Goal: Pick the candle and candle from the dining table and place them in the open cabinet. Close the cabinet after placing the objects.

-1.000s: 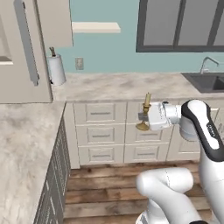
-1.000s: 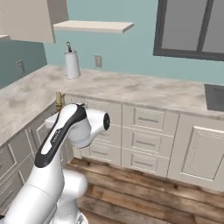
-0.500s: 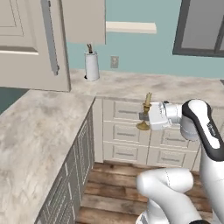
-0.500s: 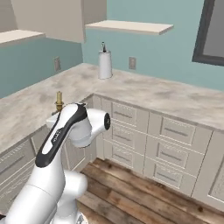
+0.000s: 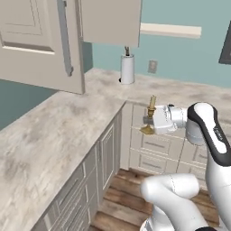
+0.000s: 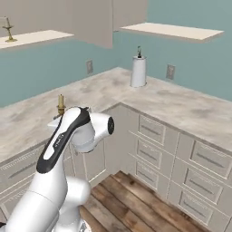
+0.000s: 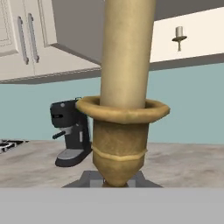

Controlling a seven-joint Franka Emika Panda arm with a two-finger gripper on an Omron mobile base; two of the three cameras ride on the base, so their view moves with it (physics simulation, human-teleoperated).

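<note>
Claw (image 5: 150, 121) is clamped on the tan candle (image 5: 152, 104), carried upright over the floor beside the drawers (image 5: 155, 144). Risk: candle slips or strikes the open cabinet door (image 5: 43, 43) when lifted to the shelf (image 6: 31, 38).

You have a white paper-towel roll on a dark upright holder (image 5: 127, 69) standing on the beige marble-look worktop (image 5: 54, 140). A black espresso machine (image 7: 72, 133) sits there too.
</note>
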